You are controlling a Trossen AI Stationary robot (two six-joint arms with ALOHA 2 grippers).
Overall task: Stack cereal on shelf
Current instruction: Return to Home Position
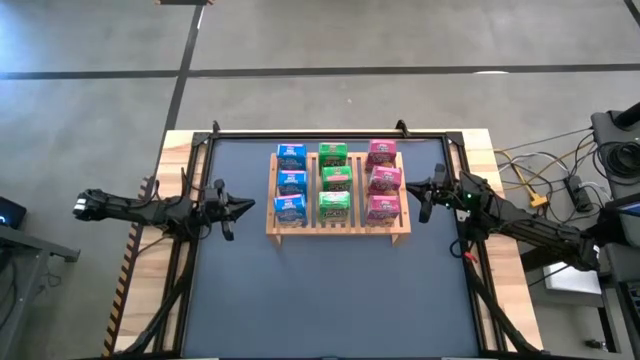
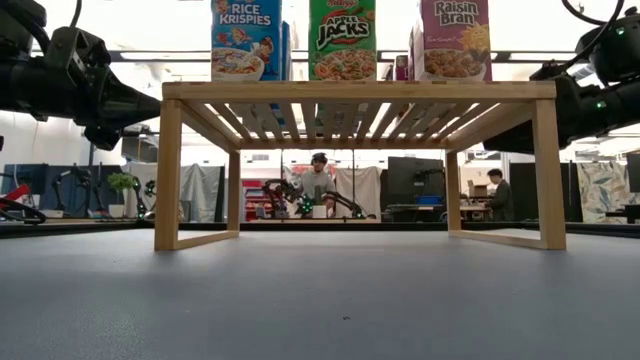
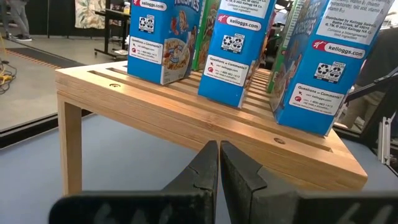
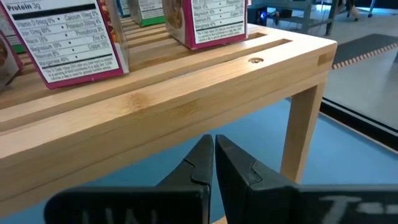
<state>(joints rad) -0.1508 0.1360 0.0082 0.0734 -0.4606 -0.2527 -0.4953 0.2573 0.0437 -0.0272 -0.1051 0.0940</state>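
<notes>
A light wooden slatted shelf (image 1: 338,232) stands on four legs on the dark table. Cereal boxes stand upright on its slats in three rows: three blue (image 1: 291,182) at the left, three green (image 1: 334,180) in the middle, three pink (image 1: 383,180) at the right. My left gripper (image 1: 246,207) hangs shut just left of the shelf, pointing at it, with nothing in it. My right gripper (image 1: 413,190) hangs shut just right of the shelf, also with nothing in it. In the left wrist view the blue boxes (image 3: 233,50) show; in the right wrist view the pink ones (image 4: 68,37).
The dark table mat (image 1: 330,300) lies bare in front of the shelf. A black frame (image 1: 330,133) borders the table. Cables (image 1: 545,190) and gear lie off the table's right side. People sit at desks (image 2: 318,185) in the room beyond.
</notes>
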